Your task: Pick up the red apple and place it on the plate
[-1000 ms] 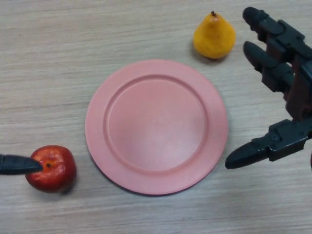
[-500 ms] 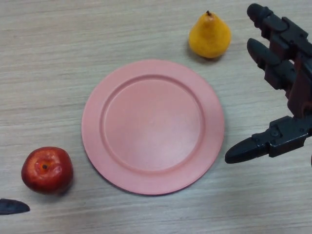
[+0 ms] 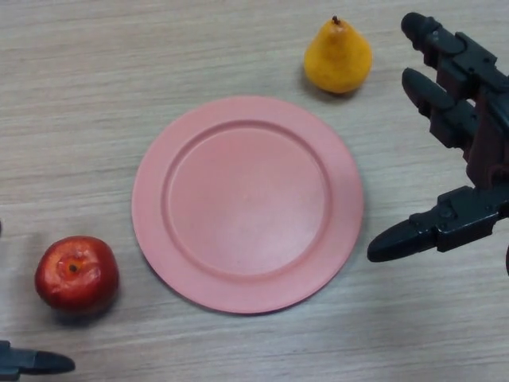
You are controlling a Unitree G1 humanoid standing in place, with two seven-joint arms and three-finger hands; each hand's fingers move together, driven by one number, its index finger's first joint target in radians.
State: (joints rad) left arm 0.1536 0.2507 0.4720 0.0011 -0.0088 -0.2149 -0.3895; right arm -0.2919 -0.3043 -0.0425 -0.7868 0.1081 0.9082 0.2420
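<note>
Nearest me, only a dark fingertip of my left hand [image 3: 36,364] shows at the bottom left corner, so I cannot tell how its fingers are set; it lies near the apple [image 3: 76,273] but apart from it. The apple sits upright on the table [image 3: 79,119], stem dimple up, just left of the empty plate [image 3: 247,204]; it looks firm, smooth, glossy and probably light, so I judge it could slip, and I would cup it around its widest middle. Farther right my right hand [image 3: 469,159] hovers with fingers spread, holding nothing, and the pear [image 3: 338,57] stands beyond the plate.
</note>
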